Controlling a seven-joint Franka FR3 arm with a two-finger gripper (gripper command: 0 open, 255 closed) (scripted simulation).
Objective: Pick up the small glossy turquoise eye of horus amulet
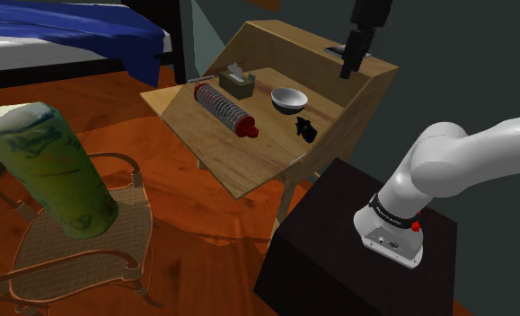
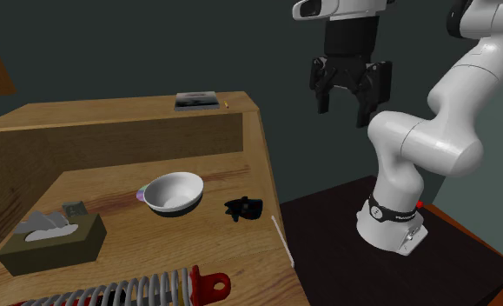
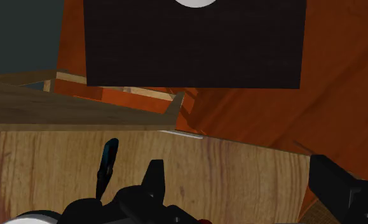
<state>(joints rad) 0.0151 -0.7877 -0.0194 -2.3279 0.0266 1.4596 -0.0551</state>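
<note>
The amulet (image 1: 306, 130) is a small dark, glossy piece lying on the wooden desk (image 1: 249, 162) just right of the white bowl (image 1: 289, 99) in the shoulder view. In the second exterior view the amulet (image 2: 245, 209) rests near the desk's right edge. My gripper (image 2: 352, 100) hangs high above and to the right of it, open, with nothing between its fingers. In the wrist view the amulet (image 3: 107, 167) shows a blue-green sheen, just to one side of my open gripper (image 3: 247, 191). My gripper (image 1: 355, 54) is over the desk's right side.
On the desk lie a ribbed grey roll with a red end (image 2: 145, 287), a tissue box (image 2: 54, 242) and a thin white stick (image 2: 282, 239). A dark book (image 2: 197, 100) rests on the raised back shelf. A wicker chair (image 1: 78, 260) with a tall green cylinder stands nearby.
</note>
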